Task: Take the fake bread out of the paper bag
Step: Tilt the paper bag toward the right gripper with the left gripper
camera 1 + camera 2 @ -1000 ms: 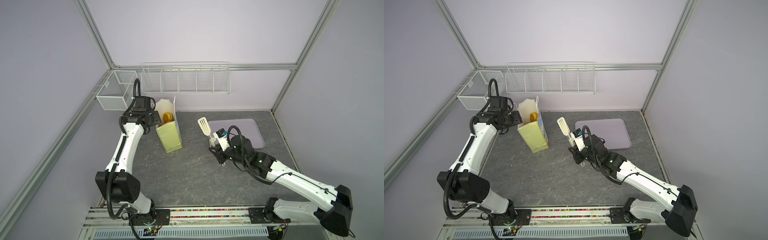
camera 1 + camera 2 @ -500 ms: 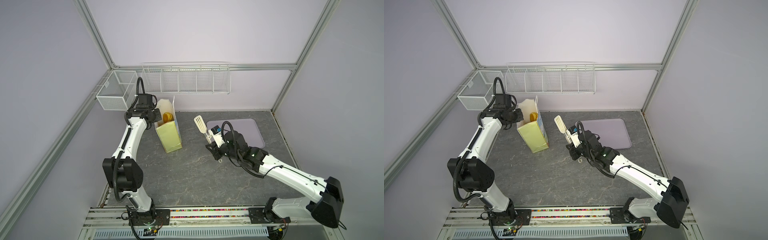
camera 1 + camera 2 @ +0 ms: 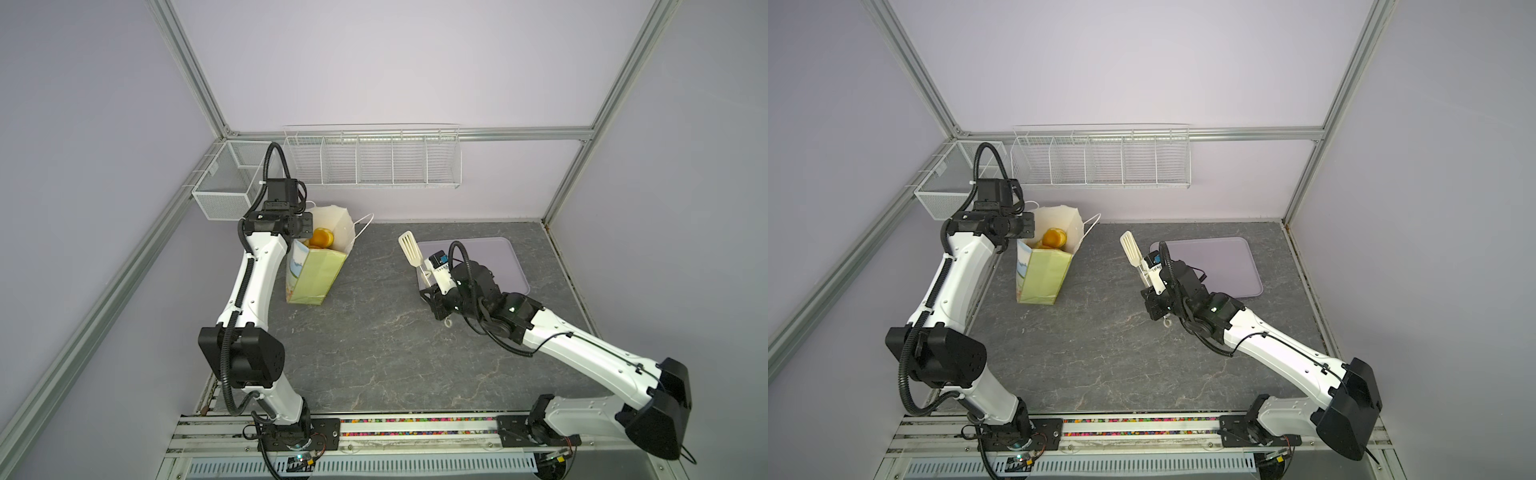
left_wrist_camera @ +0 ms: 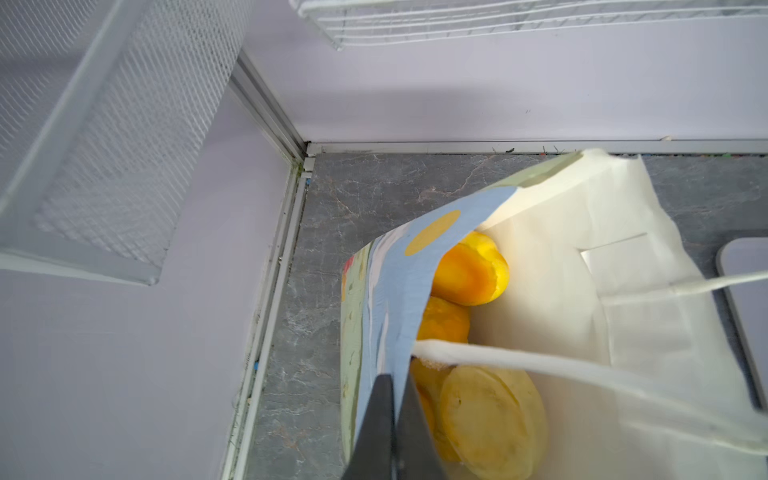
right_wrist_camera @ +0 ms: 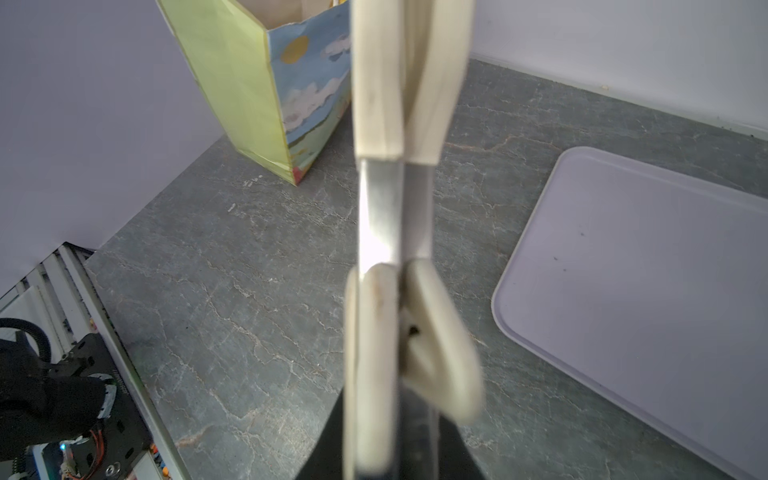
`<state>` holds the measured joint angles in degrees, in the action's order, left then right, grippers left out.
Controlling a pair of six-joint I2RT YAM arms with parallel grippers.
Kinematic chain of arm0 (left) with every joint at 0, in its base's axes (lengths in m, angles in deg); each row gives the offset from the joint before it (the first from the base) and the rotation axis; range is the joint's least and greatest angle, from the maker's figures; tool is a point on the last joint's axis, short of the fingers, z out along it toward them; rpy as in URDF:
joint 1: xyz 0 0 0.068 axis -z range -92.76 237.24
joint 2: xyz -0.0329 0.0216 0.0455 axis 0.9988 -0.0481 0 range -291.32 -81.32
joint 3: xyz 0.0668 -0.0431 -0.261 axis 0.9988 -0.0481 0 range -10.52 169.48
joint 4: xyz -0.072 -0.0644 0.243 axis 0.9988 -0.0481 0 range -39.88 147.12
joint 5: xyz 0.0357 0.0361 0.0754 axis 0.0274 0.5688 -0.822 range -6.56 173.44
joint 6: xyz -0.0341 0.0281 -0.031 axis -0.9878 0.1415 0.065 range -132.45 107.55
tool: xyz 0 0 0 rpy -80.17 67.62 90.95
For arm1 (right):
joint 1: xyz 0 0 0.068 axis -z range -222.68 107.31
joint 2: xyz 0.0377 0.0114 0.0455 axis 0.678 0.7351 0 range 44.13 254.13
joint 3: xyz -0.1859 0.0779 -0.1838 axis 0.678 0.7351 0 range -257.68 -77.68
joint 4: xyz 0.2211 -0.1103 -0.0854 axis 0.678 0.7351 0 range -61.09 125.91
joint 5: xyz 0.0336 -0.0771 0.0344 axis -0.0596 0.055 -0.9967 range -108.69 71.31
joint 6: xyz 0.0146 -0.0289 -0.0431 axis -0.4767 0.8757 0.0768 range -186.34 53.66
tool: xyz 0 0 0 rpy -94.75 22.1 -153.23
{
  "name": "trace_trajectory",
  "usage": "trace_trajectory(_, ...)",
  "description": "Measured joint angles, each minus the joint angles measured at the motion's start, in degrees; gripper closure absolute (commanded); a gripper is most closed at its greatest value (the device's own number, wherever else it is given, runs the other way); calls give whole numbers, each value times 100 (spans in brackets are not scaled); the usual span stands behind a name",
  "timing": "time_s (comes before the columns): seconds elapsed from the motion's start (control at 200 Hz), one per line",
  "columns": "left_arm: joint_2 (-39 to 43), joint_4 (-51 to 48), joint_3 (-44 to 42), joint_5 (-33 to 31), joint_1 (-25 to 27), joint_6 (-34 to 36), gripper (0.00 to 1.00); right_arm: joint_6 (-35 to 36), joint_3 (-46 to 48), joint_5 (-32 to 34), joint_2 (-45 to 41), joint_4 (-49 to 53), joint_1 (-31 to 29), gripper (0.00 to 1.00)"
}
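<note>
The paper bag [image 3: 316,274] [image 3: 1045,274] stands at the back left, pale yellow-green with a blue-sky face [image 5: 309,83]. Its mouth is open and leans a little to the right. Golden-orange fake bread [image 3: 320,237] [image 3: 1054,237] [image 4: 469,270] lies inside, several pieces. My left gripper [image 4: 395,399] is shut on the bag's rim, pinching the blue-printed wall [image 4: 415,266] beside a white cord handle [image 4: 519,361]. My right gripper [image 3: 428,282] [image 5: 395,436] is shut on cream tongs [image 3: 411,249] [image 3: 1131,249] [image 5: 380,104], held up mid-table and pointing toward the bag.
A flat lilac tray [image 3: 503,253] [image 3: 1225,266] [image 5: 623,270] lies behind the right arm. A white wire rack [image 3: 374,162] hangs on the back wall. A mesh box [image 3: 226,187] hangs at the back left corner, close above the left wrist.
My left gripper has reached the bag's rim and closed on it. The bag's base has swung left, showing its printed face. The right arm with the tongs has barely shifted.
</note>
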<state>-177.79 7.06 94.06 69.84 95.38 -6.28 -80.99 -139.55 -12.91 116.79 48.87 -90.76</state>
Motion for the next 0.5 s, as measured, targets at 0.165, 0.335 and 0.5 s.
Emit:
trace_trajectory(0.165, 17, 417, -577, -767, 1215, 590, 100, -168, 116, 59, -258, 470, 116, 90)
trace_trajectory(0.335, -70, 776, -1307, -1429, 2297, 713, 100, -181, 186, -31, -588, 966, 214, 88)
trace_trajectory(0.5, 221, 1268, -2184, -1436, 2568, 614, 100, -210, 492, -511, -807, 1126, 223, 81)
